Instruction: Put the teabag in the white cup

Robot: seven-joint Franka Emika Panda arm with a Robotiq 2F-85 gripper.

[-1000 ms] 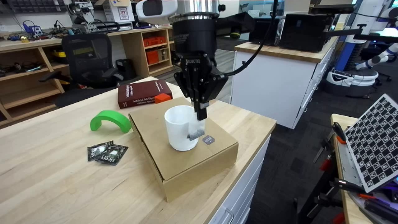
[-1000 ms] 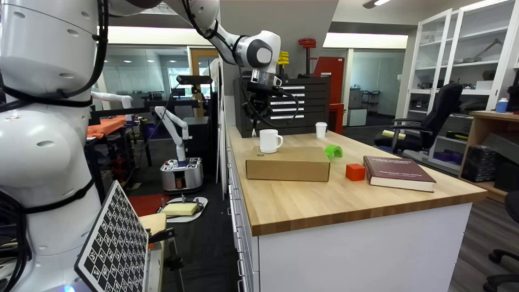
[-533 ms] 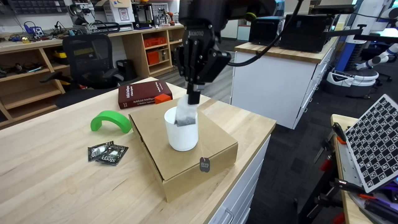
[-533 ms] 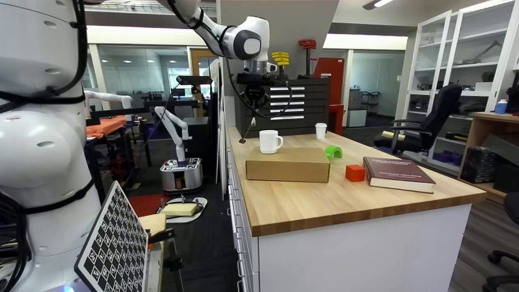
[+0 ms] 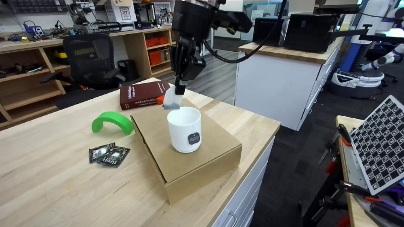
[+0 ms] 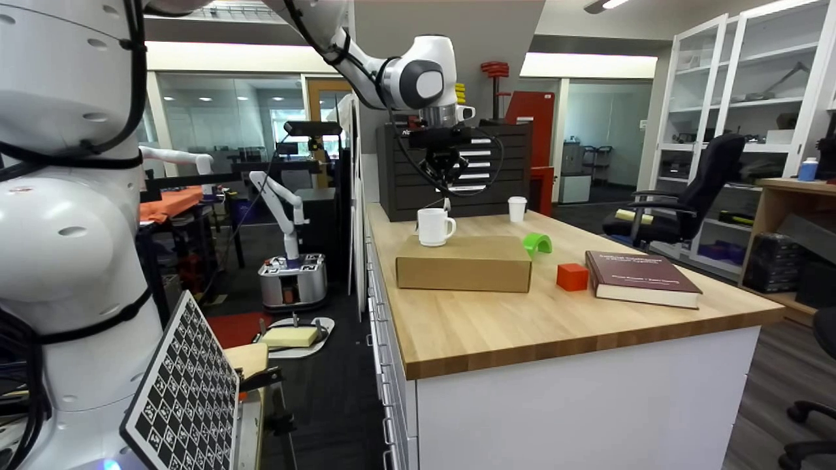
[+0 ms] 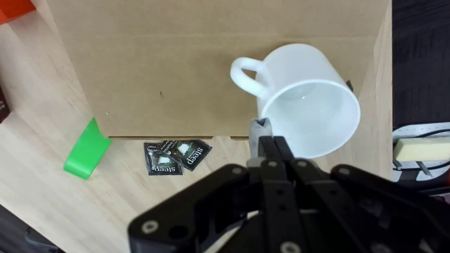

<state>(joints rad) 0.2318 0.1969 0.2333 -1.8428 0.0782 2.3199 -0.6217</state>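
Note:
The white cup (image 5: 184, 132) stands upright on a flat cardboard box; its handle shows in the wrist view (image 7: 248, 77) and in an exterior view (image 6: 434, 227). My gripper (image 5: 180, 90) is shut on the top of the pale teabag (image 5: 172, 100), which hangs tilted with a dark lower end, above and just beyond the cup's rim. In the wrist view the teabag (image 7: 258, 133) sticks out left of my closed fingertips, by the rim on the handle side. Its dark tag (image 5: 193, 138) hangs against the cup's outer wall. The cup's inside looks bare.
The cardboard box (image 5: 202, 171) lies near the table edge. Two black packets (image 5: 109, 155), a green arch (image 5: 112, 121), a dark red book (image 5: 143, 93) and an orange-red cube (image 6: 572, 277) lie around it. A small paper cup (image 6: 516, 209) stands farther back.
My gripper has lifted the teabag from the cup's front side, over the cup, to its far side. The tag has left the box top, swung, and now hangs at the cup's wall.

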